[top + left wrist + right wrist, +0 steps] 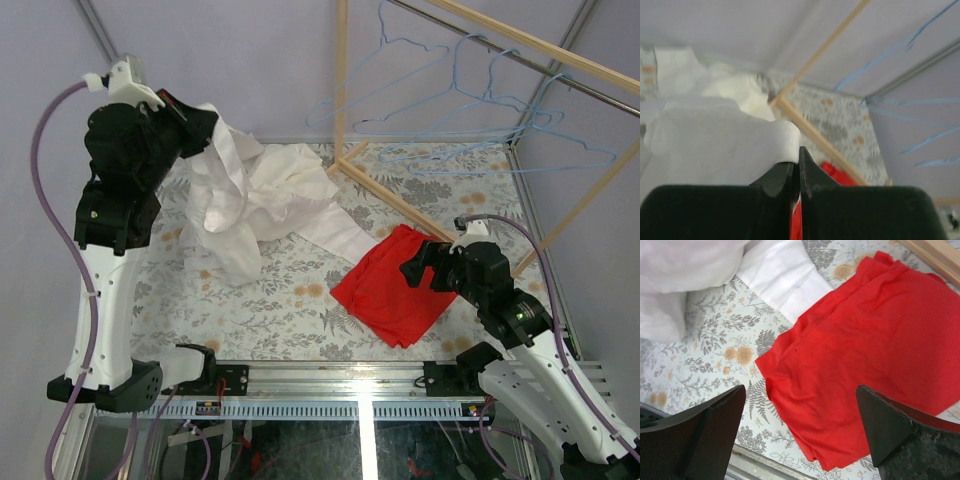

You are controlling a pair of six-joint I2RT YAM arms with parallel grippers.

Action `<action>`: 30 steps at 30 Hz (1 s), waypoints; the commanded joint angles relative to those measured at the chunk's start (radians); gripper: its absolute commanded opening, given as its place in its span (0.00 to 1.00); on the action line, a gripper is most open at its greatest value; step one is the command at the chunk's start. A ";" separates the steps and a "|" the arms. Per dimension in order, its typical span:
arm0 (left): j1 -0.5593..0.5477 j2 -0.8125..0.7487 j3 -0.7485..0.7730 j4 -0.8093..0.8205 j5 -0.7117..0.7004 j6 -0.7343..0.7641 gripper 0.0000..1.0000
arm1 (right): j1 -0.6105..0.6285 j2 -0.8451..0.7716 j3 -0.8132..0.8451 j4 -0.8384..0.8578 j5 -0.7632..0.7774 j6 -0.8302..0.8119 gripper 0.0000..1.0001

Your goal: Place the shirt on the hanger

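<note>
Shirt (pixel 250 195) hangs at the upper left of my overhead view from the left gripper (pixel 198 118), whose jaws are pinched shut on a white fold. The rest is heaped on the floral table (pixel 290 310). Right of centre lies a red cloth (pixel 395 285). Over its edge hovers my right gripper (pixel 418 268), jaws spread wide, holding nothing. Blue hangers (pixel 500 100) hang upper right.

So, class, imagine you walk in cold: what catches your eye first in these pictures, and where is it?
The bright red cloth lies crumpled on the floral table at the right, under the open right gripper. At the left, the left gripper is shut on a big white shirt, holding one end up while the rest trails across the table. Pale blue wire hangers hang high at the far right.
</note>
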 commanded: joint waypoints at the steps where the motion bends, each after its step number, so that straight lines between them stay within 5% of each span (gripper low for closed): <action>1: 0.004 -0.084 -0.236 0.040 0.152 -0.022 0.01 | -0.005 0.026 -0.009 0.105 -0.125 -0.018 0.99; 9: -0.015 -0.168 -0.533 0.050 0.252 -0.069 0.01 | 0.020 0.131 -0.012 0.210 -0.253 -0.026 0.98; 13: -0.026 -0.214 -0.609 -0.021 0.119 -0.088 0.03 | 0.134 0.167 0.004 0.252 -0.154 -0.016 0.98; 17: -0.023 -0.263 -0.631 -0.134 -0.159 -0.171 0.29 | 0.266 0.221 -0.006 0.352 -0.083 0.020 0.98; 23: -0.021 -0.286 -0.576 -0.171 -0.293 -0.169 0.55 | 0.449 0.349 0.017 0.530 0.016 0.027 0.99; 30: -0.022 -0.238 -0.464 -0.229 -0.406 -0.111 0.70 | 0.619 0.608 0.115 0.748 0.061 -0.028 1.00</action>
